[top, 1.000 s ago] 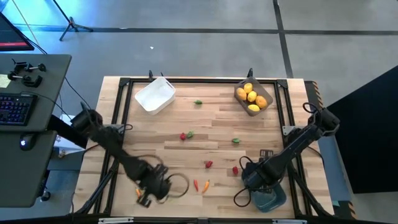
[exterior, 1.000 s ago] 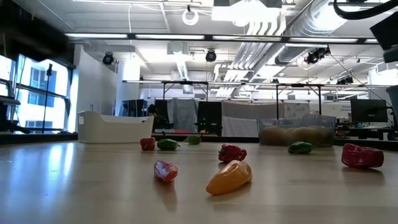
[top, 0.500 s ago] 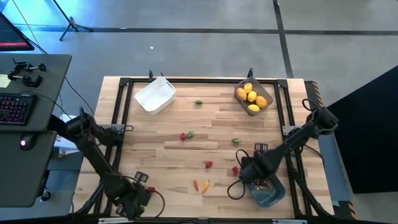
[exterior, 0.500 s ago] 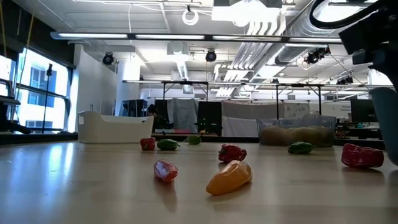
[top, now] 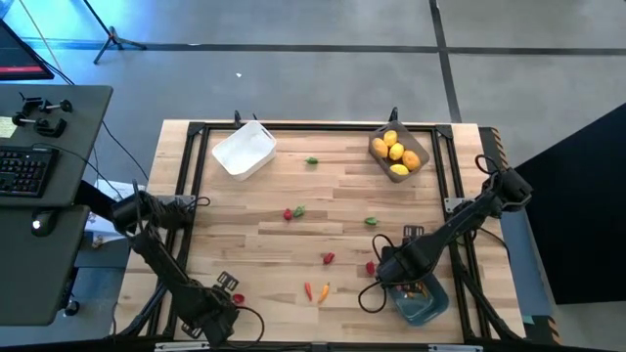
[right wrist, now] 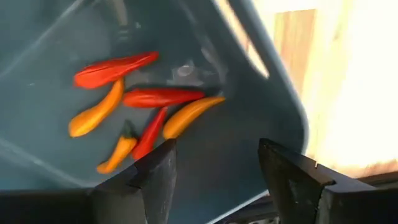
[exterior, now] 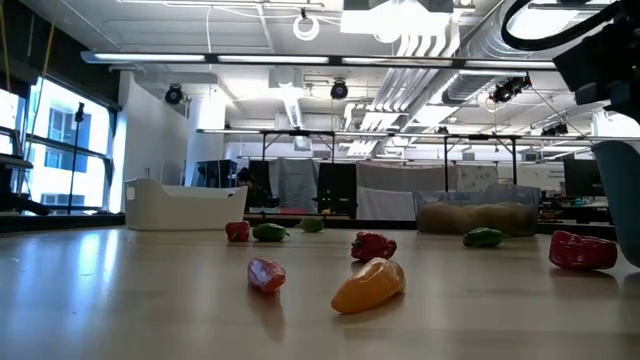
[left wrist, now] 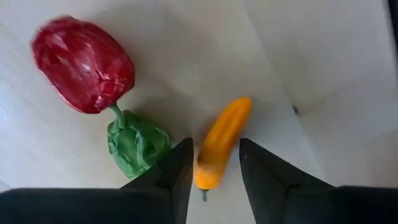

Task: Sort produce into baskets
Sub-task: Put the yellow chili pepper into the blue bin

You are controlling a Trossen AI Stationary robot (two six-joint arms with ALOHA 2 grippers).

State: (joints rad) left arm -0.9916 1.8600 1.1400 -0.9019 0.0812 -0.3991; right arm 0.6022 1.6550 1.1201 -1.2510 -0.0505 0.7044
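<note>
My left gripper (top: 227, 286) is low over the table's near left corner. In the left wrist view its fingers (left wrist: 180, 180) stand narrowly apart on either side of the stem end of an orange pepper (left wrist: 221, 140). A red pepper with a green stem (left wrist: 84, 65) lies beside it on the table. My right gripper (top: 409, 282) hangs open and empty over the blue-teal basket (top: 435, 311), which holds several red and orange peppers (right wrist: 161, 98). The translucent grey basket (top: 376, 147) at the far right holds yellow and orange fruits (top: 395, 152). The white basket (top: 245, 150) stands at the far left. My left gripper has the orange pepper's stem end (left wrist: 205, 177) between its two fingers, coming from above. The pepper lies along the fingers, next to one finger with a gap to the other. I cannot tell whether the fingers touch it.
Loose pieces lie on the wooden table: a green one (top: 311, 160), a red and green pair (top: 293, 212), a green one (top: 372, 221), two red ones (top: 329, 258) (top: 370, 266), and a red and an orange pepper (top: 308, 290) (top: 324, 289) near the front. A black frame borders the table.
My left arm has swung toward the table's near left corner, and its gripper has gone a little left and toward the near edge, and is still moving. My right gripper has moved slightly toward the far edge, still over the blue-teal basket, so more of the basket shows.
</note>
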